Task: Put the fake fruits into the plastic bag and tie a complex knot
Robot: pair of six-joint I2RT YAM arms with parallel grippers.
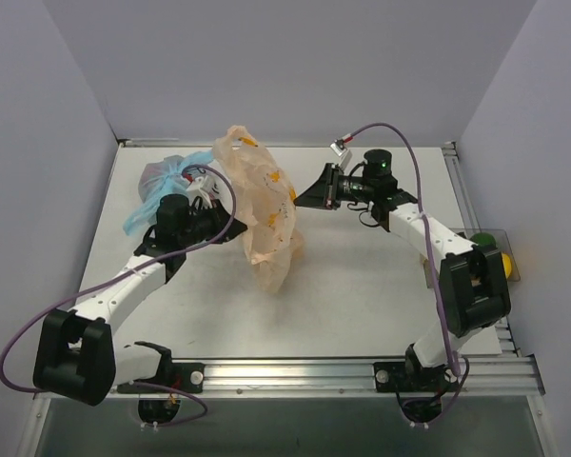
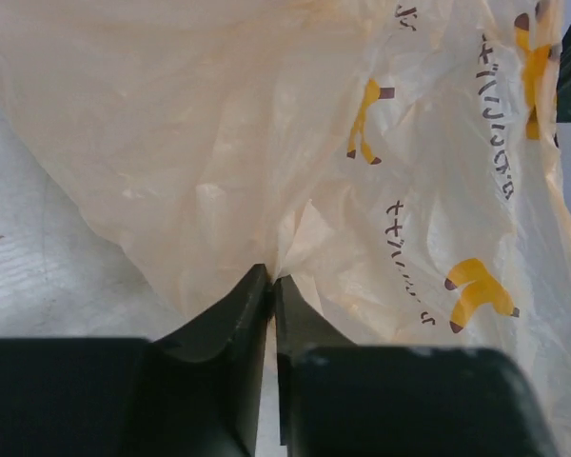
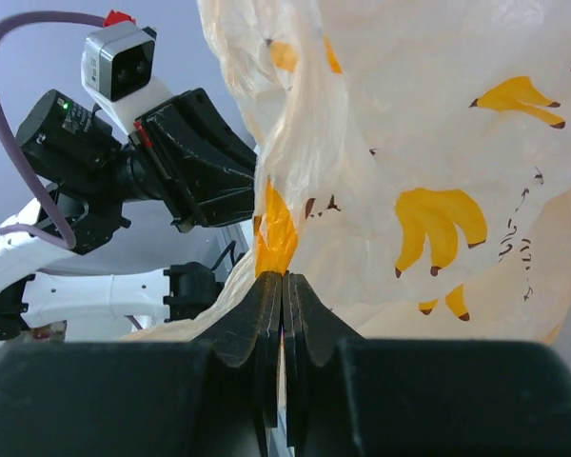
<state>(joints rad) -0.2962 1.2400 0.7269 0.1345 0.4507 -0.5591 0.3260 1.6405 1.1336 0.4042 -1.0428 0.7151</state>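
at the near edge of the bench [image 1: 362, 286] both of your arms are reaching away from their bases toward the middle.

your left gripper [image 2: 271, 278] is coming in from the left side. its fingers are pressed almost together, pinching a fold of the plastic bag [image 1: 266, 209] between their tips. your right gripper [image 3: 283, 278] is reaching in from the right side. its fingers are squeezed together on a thin pleat of the same bag.

the bag is hanging between the two grippers, over the middle of the bench and toward the far edge. it is peach-orange and translucent, printed with yellow bananas and dark lettering. its upper part is standing up above both grippers, and its lower end is drooping toward the bench. you cannot tell whether that end is touching the surface or what is lying inside it.

beyond your left gripper, near the far left corner, a blue-handled bag [image 1: 162, 186] is lying on the bench, just beside the peach one.

just off the right edge, green and yellow shapes [image 1: 492, 249] are sitting, too small to identify.
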